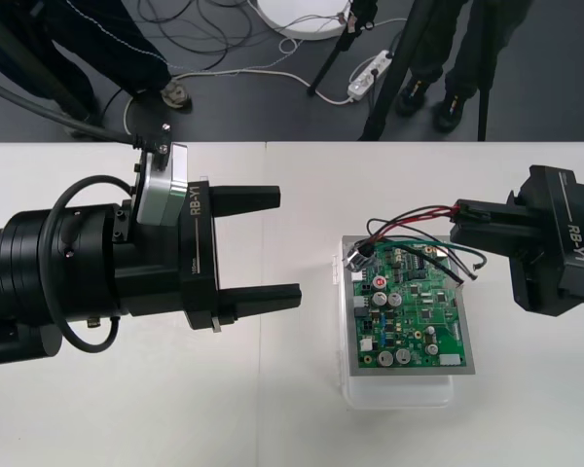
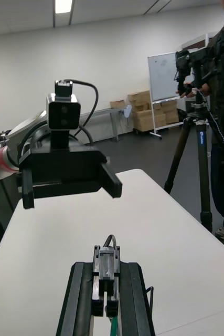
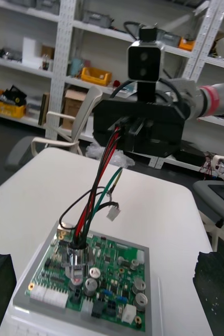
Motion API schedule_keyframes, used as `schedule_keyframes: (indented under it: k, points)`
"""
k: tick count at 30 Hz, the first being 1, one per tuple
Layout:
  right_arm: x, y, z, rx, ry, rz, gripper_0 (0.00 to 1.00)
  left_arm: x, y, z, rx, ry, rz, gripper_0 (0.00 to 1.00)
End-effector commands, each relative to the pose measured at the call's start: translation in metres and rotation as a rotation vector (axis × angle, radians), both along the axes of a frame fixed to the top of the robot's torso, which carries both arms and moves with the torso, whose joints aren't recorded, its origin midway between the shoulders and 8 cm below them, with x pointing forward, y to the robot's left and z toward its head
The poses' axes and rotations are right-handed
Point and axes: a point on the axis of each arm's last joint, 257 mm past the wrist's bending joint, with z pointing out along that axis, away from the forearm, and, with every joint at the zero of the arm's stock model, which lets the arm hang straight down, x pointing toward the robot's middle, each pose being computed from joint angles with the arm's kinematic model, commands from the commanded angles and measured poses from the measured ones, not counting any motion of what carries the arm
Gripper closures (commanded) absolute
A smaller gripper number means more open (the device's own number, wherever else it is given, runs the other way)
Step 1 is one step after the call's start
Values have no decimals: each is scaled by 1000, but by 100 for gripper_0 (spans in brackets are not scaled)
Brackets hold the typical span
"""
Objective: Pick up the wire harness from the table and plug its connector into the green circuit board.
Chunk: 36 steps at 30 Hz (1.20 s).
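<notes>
**Right gripper has the plug, socket end hangs above the board**

I'm watching the right gripper from above. It hangs just past the circuit board's right far corner, with its fingers pinched together on the wire harness. On the right wrist camera I can see the small black plug clamped squarely between the two fingers, above the worktop and not in the board.

From there the red and black wires arc across to the round metal socket. It hangs above the board's far corner, on the side nearest the left arm. A small white connector dangles from one black lead above the board.

The green board lies flat on its white base, right of the worktop's centre.

My left gripper is just left of the board, pointing at it. Its fingers are spread wide with nothing between them, and it touches neither the board nor the harness.
</notes>
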Motion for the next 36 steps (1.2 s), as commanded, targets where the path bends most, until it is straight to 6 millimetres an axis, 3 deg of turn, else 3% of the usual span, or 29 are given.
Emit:
schedule_keyframes:
  k: [1, 13, 36]
  points:
    - [0, -9, 0, -71, -61, 6, 100, -2, -14, 23, -55, -150, -57, 0]
    - [-5, 7, -4, -85, -198, 3, 100, 7, -18, 22, -120, -190, -139, 0]
    - [-10, 42, 12, -104, -375, -55, 100, 3, -33, 13, -100, -189, -172, 0]
